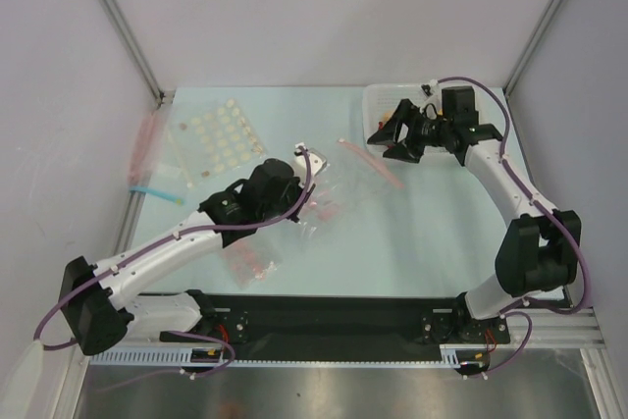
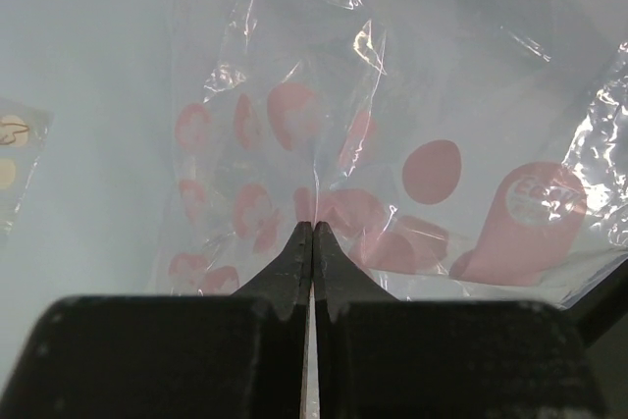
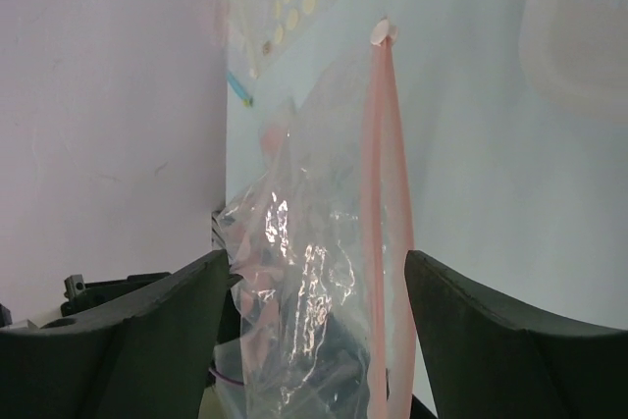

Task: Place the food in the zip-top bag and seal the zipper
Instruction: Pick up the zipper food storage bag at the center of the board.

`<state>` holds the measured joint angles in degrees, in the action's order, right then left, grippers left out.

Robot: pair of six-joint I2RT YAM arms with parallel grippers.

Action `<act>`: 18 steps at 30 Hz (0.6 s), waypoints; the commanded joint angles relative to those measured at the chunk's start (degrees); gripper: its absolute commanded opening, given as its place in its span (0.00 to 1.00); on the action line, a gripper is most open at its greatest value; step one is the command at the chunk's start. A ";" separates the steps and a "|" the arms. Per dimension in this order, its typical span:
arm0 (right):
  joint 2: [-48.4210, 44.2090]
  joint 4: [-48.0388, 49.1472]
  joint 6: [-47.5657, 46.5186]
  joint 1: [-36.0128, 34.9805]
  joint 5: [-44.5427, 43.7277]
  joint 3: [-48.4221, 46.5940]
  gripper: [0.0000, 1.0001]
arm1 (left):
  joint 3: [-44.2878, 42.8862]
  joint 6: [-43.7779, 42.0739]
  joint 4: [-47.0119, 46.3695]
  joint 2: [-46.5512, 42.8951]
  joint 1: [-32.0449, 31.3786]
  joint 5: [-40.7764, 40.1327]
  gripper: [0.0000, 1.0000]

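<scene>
The zip-top bag (image 1: pixel 336 186) is clear and crinkly and rises from the table between the two arms. Its zipper (image 3: pixel 381 193), a pink-red strip, runs along the edge facing the right arm. My left gripper (image 2: pixel 312 228) is shut, its tips pinching the bag's film. In the right wrist view the bag (image 3: pixel 304 321) stands in front of my right gripper (image 3: pixel 316 257), framed by its widely open fingers, with nothing touching them. From above, the right gripper (image 1: pixel 388 139) hovers just beyond the zipper's far end (image 1: pixel 371 162). Food shows in the tub under the right gripper.
A translucent tub (image 1: pixel 388 97) sits at the back right under the right wrist. A packet of pale round pieces (image 1: pixel 216 139) lies back left. Pink-red rounds are printed on the zip-top bag and on another flat bag near the left arm. A blue strip (image 1: pixel 155 192) rests by the left wall.
</scene>
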<state>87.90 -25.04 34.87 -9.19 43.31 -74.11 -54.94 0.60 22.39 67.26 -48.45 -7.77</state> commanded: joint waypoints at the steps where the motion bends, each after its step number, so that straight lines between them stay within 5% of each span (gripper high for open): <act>1: 1.66 -4.31 -2.51 -1.88 0.11 -6.48 0.79 | -3.95 -2.89 -0.51 -1.34 -0.51 1.00 0.00; 14: 2.10 -4.41 -2.97 -3.03 4.06 -3.06 0.72 | -3.16 -4.47 -2.79 -1.44 -1.83 0.13 0.00; 18: 2.45 -2.74 -2.88 -3.11 6.17 -2.88 0.56 | -3.51 -4.99 -2.88 -0.30 -2.00 -1.02 0.00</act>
<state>90.45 -29.65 31.81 -11.94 46.06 -76.79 -56.07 -2.70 21.87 66.74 -49.89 -7.51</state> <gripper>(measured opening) 0.599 0.006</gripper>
